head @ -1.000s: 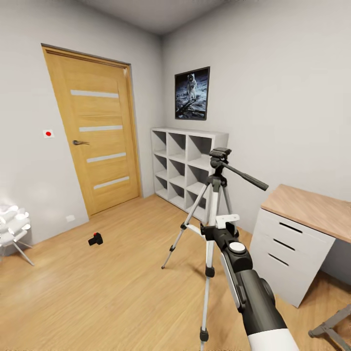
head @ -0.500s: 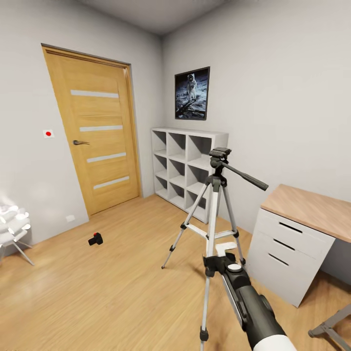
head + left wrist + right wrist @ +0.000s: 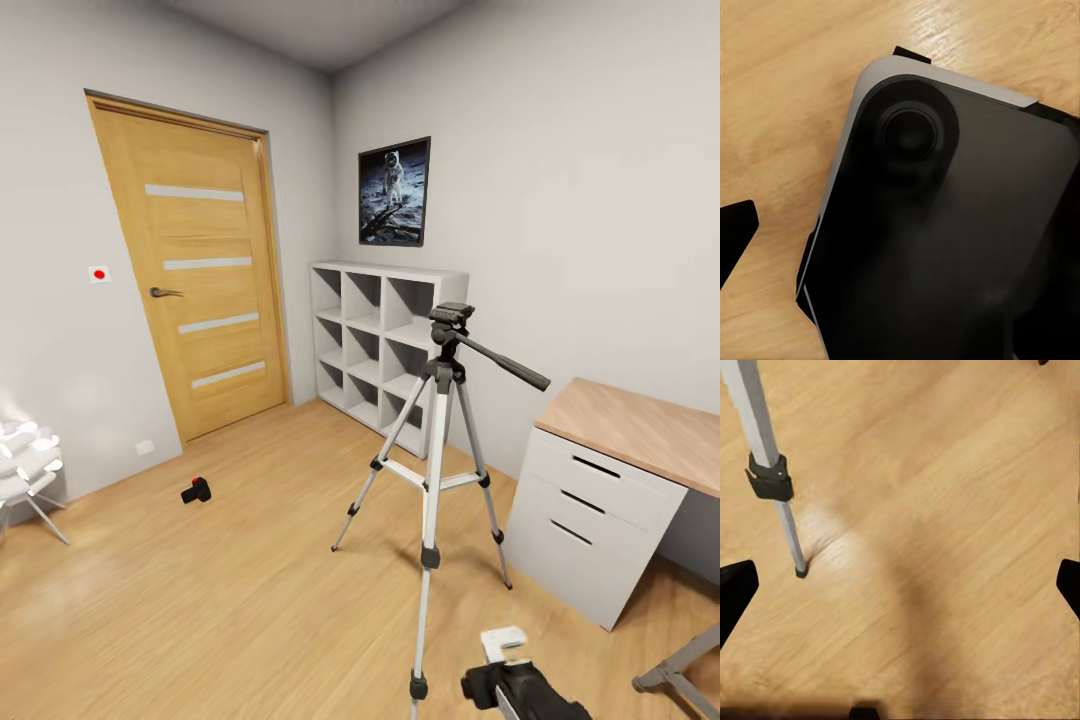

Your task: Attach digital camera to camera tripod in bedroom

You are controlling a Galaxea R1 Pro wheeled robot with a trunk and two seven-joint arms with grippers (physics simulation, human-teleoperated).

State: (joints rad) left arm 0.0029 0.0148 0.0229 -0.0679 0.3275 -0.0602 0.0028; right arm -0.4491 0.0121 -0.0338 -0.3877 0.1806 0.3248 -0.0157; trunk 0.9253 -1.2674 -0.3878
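Pale grey walls and a plank floor (image 3: pixel 230 610) frame the bedroom. On the floor near the oak door (image 3: pixel 195 270) lies the digital camera (image 3: pixel 197 490), well apart from the camera tripod (image 3: pixel 437 480) standing before the white shelf (image 3: pixel 385 340). Right gripper (image 3: pixel 900 577) hangs spread wide over bare floor, holding nothing; left gripper's spread cannot be told.

The tall camera tripod (image 3: pixel 437 455) has silver-white metal legs, black joints and a dark grey head, and the small boxy digital camera (image 3: pixel 197 490) is black with what seems a red spot. The plank floor (image 3: pixel 220 600) is pale honey wood, the panelled door (image 3: pixel 195 280) oak with four whitish stripes, and the cube shelf (image 3: pixel 385 345) white.
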